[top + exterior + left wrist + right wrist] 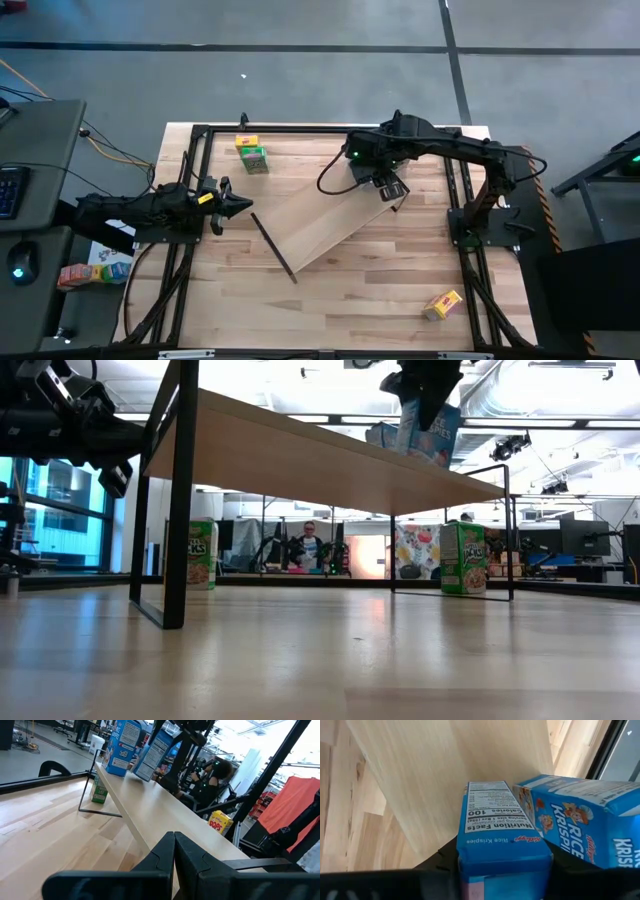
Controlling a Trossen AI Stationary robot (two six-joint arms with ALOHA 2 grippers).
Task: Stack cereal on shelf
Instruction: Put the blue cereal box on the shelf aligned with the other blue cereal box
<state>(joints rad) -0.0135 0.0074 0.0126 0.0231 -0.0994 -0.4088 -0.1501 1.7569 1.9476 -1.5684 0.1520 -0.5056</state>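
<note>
High view: the right end effector [388, 188] hovers over the shelf [330, 228] at its end nearer the worktop's far edge; the left end effector [226, 204] waits by the left edge. A green and a yellow box [250, 153] sit near the far edge, another yellow box [442, 304] near the right front corner.

Low view: two green boxes [463, 558] stand beyond the shelf.

Left wrist view: its fingers [172, 852] are pressed together, empty.

Right wrist view: the right end effector releases a blue box [500, 827] beside the second blue box [585, 817], already on the shelf. Placing seems under way.
</note>
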